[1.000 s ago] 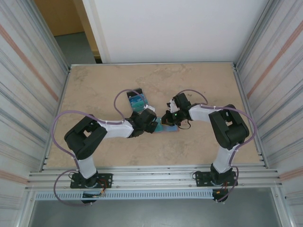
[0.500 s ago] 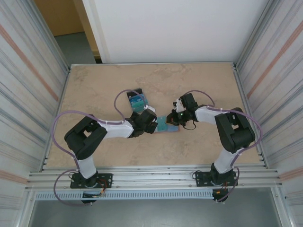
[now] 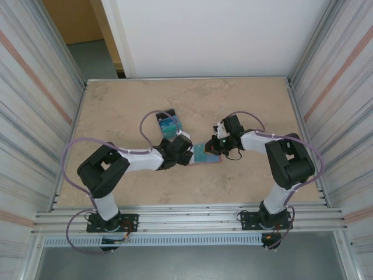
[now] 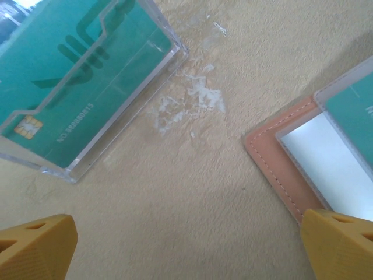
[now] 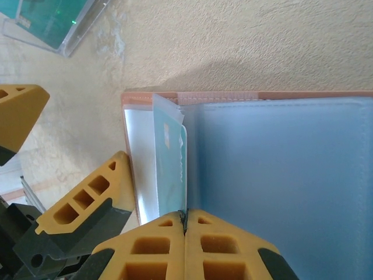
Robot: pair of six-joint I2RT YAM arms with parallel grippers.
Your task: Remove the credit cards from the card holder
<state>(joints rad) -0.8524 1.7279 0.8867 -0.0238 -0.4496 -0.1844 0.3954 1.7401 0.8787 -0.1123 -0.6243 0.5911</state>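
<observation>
The salmon-pink card holder (image 3: 205, 156) lies open on the table between both grippers, its blue-grey lining (image 5: 280, 175) facing up. A teal-green credit card (image 5: 175, 166) stands partly out of a clear sleeve near the holder's left edge. My right gripper (image 5: 186, 217) is shut on the card's near edge; in the top view that right gripper (image 3: 215, 147) sits at the holder's right side. My left gripper (image 4: 186, 248) is open over bare table, one finger (image 5: 87, 201) resting at the holder's pink corner (image 4: 274, 157).
A clear plastic case (image 3: 169, 125) holding a teal card (image 4: 70, 70) lies just beyond the left gripper, close to the holder. Striped walls enclose the tan tabletop (image 3: 245, 102) on the left and right.
Over the last second my right gripper drew a little to the right, still shut, exposing more of the open holder. The left arm stayed in place.
</observation>
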